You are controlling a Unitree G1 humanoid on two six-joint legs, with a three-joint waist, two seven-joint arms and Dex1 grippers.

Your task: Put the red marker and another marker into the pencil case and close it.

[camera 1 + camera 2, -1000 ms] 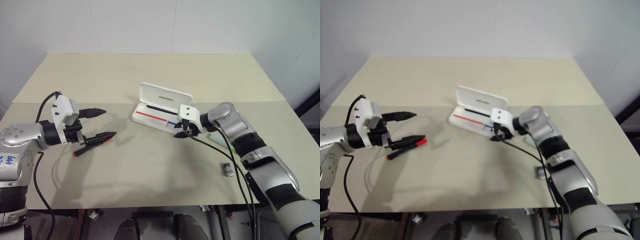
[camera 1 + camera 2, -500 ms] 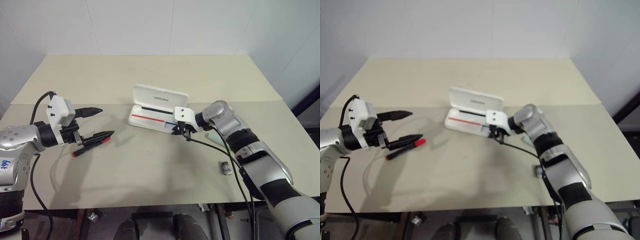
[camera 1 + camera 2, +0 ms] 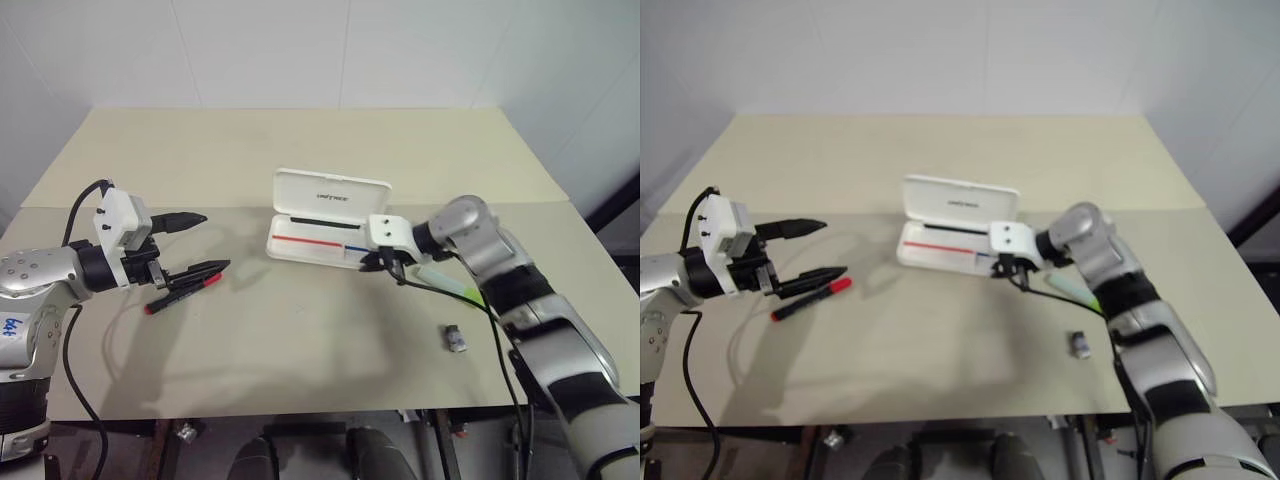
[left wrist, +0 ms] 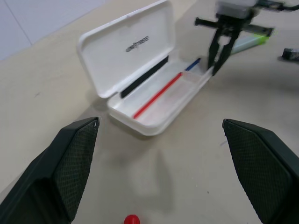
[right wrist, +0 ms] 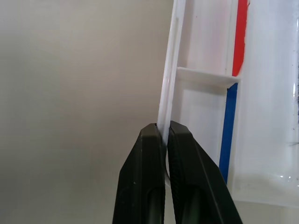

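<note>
the right claw [image 3: 378, 262] is pinched tight on the thin front wall of the flat white hard plastic pencil case [image 3: 318, 240], near its right end; in the right wrist view the two black fingers [image 5: 154, 175] squeeze the wall between them; the case lies open, lid tipped back, with a red and blue stripe inside and no pens in it yet; the stubby pale mint highlighter with a lime green cap [image 3: 447, 281] lies on the beige table [image 3: 300, 340] just right of the case, beside the right arm; a tiny grey block [image 3: 456, 339] sits further right of the case and nearer the robot; the left claw [image 3: 190, 243] hangs well left of the case with its fingers wide apart, holding nothing; the slim dark marker with a bright red end [image 3: 182, 294] lies on the table right under it.

this looks like a step to steady or shift the case; keep the pinch firm but soft, pull slowly and flat, so the case does not tip or the lid flop shut.
</note>
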